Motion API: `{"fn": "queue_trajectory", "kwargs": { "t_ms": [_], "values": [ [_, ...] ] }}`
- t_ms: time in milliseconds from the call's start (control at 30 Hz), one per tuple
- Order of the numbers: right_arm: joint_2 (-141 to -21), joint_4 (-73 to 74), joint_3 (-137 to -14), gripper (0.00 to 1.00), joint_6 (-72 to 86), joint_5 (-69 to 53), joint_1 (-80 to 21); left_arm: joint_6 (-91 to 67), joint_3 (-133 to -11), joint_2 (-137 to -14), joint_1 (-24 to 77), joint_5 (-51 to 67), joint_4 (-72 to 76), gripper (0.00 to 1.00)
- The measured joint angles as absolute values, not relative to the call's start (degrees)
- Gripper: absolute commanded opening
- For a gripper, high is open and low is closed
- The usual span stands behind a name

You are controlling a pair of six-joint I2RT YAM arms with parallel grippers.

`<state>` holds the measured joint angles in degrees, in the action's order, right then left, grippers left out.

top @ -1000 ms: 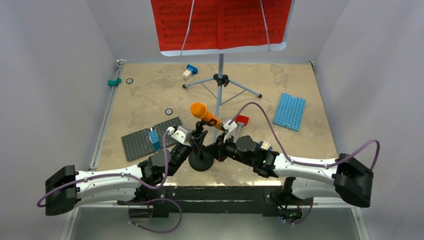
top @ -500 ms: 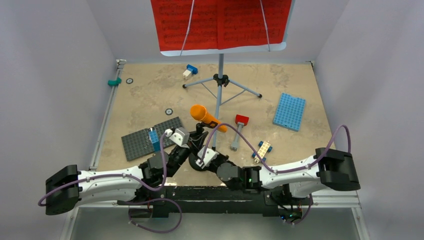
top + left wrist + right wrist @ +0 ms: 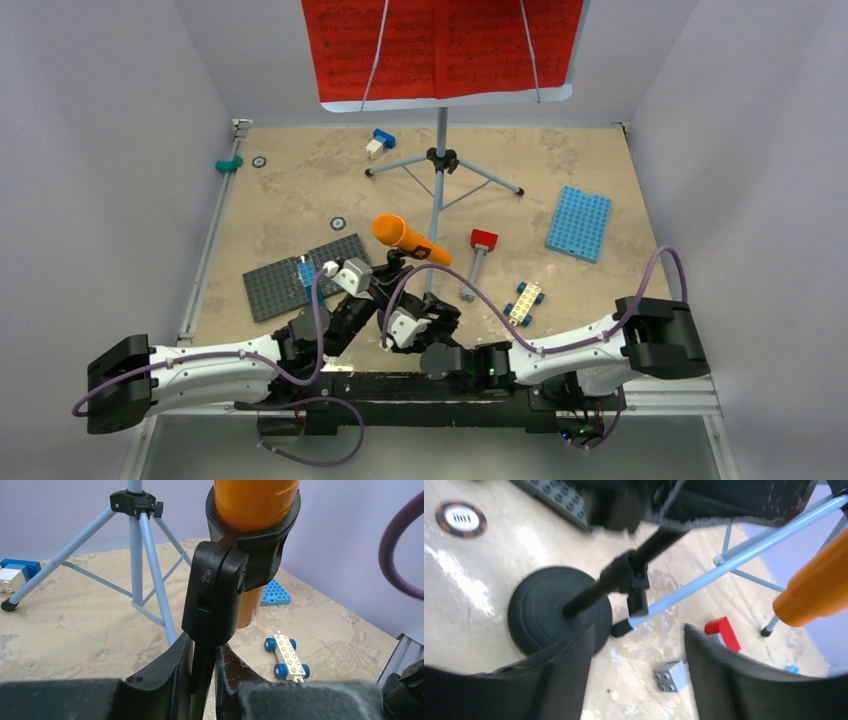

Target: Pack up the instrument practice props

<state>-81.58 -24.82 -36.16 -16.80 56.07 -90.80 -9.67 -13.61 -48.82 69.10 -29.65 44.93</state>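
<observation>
From above, the music stand (image 3: 443, 97) with the red pages (image 3: 440, 45) is seen at twelve o'clock of the table (image 3: 290, 200). Toward six o'clock, the mic stand (image 3: 393, 268) is reached by the left gripper (image 3: 375, 283) and the right gripper (image 3: 425, 315), with the orange microphone (image 3: 405, 238) clipped on top.

In the left wrist view, the mic stand (image 3: 215, 595) post is clamped between the left gripper (image 3: 202, 667) fingers (image 3: 170, 672) at six o'clock. The microphone (image 3: 255, 500) is seen at twelve, the tripod (image 3: 137, 555) at ten.

In the right wrist view, the right gripper (image 3: 636, 672) fingers (image 3: 566, 675) are spread wide and nothing is held. The mic stand (image 3: 551, 610) base is seen at nine o'clock, the microphone (image 3: 819, 587) at three.
</observation>
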Motion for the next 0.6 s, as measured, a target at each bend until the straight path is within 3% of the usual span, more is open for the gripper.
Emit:
{"fn": "queue_trajectory", "kwargs": {
  "t_ms": [367, 600],
  "values": [
    [-68.62, 2.22, -38.89, 0.90, 6.98, 51.88, -89.54, -10.39, -12.95, -45.15, 69.08, -30.22, 41.65, 0.00],
    [-52.66, 9.87, -39.24, 0.87, 22.72, 36.75, -75.85, -11.99, -16.84, -44.60, 69.14, -31.97, 32.36, 0.00]
  ]
}}
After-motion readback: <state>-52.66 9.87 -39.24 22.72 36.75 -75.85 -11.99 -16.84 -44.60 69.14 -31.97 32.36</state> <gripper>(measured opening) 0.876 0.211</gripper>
